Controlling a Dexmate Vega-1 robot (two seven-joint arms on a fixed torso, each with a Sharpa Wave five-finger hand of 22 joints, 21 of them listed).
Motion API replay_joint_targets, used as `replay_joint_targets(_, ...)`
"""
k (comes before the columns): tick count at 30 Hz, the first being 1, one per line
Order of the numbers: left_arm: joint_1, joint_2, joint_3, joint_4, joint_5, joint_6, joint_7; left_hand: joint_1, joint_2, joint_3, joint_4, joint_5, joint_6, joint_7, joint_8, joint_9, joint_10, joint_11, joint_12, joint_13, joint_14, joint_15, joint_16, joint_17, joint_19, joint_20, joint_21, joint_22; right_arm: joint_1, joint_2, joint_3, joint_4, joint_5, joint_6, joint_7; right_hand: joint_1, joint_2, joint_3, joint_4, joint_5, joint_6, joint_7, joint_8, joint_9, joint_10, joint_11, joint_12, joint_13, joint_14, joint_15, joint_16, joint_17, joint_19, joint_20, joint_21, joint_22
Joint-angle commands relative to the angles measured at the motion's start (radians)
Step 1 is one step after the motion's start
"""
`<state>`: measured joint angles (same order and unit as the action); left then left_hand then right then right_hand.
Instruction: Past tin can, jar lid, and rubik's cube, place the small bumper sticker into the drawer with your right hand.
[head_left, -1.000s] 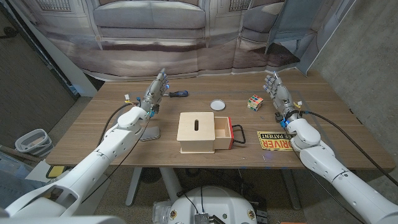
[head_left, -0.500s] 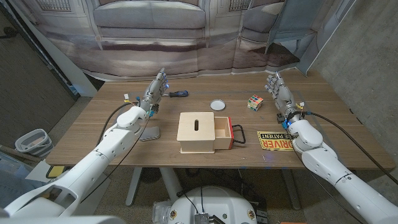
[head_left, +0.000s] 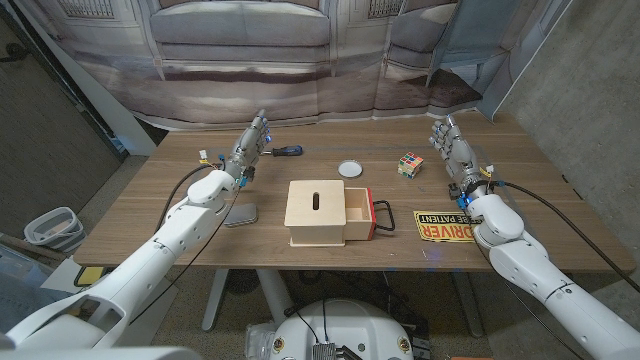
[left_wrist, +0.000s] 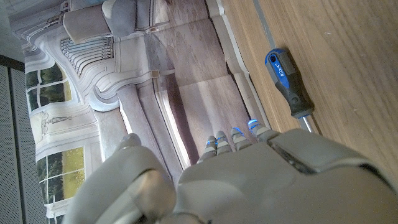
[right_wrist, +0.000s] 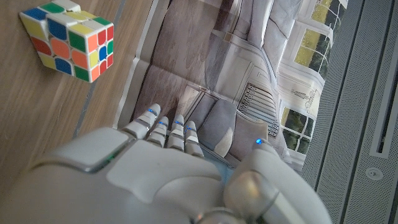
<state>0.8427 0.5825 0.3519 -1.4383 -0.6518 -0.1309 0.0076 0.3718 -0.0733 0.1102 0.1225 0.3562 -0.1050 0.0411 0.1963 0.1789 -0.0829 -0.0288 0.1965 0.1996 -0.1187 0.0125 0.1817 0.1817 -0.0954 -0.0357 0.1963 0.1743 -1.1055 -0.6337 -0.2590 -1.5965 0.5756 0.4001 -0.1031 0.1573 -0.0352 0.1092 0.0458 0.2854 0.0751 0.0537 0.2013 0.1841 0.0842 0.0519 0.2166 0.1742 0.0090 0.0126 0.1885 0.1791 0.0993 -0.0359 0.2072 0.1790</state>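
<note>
The right robot hand (head_left: 452, 150) stands at the right of the frame, fingers spread, holding nothing. The sticker (head_left: 441, 225) lies lower right on the surface (head_left: 180, 180), partly under the forearm, just beside the open drawer (head_left: 357, 213). The risk: the flat sticker may slide instead of lifting.

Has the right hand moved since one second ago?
Yes, slightly. In the head view the right hand has drifted toward the table's right edge, away from the rubik's cube, which lies where it was.
</note>
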Motion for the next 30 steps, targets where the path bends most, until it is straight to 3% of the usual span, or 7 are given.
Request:
replay_joint_targets(1,0.010,0.006,-0.005,-0.014,-0.001,0.000,0.003,0.000,0.010,-0.008,-0.001,0.003,0.003,-0.005,0.004,0.006,0.003,0.005,0.006,-0.001,0.004,-0.004,0.008,0.002,0.004,-0.034,0.006,0.005,-0.042,-0.019,0.024,-0.032,-0.012,0.016,-0.014,0.012,0.001,0.001,-0.006,-0.003,0.011,-0.001,0.000,0.001,0.009,-0.001,-0.002,0.005,0.010,0.005,0.005,0.004,0.012,-0.041,0.003,0.003)
replay_joint_targets(30,0.040,0.024,-0.005,-0.095,0.025,0.006,0.053,0.001,0.013,-0.013,-0.002,0.006,0.006,-0.005,0.003,0.006,0.005,0.003,0.006,-0.006,0.005,-0.003,0.007,0.002,0.004,-0.034,0.005,0.006,-0.169,-0.035,0.092,-0.077,-0.015,0.066,-0.039,0.014,0.005,-0.003,-0.009,-0.004,0.037,-0.008,0.006,0.002,0.018,-0.001,-0.003,0.006,0.017,0.002,0.004,0.005,0.013,-0.040,-0.001,0.004)
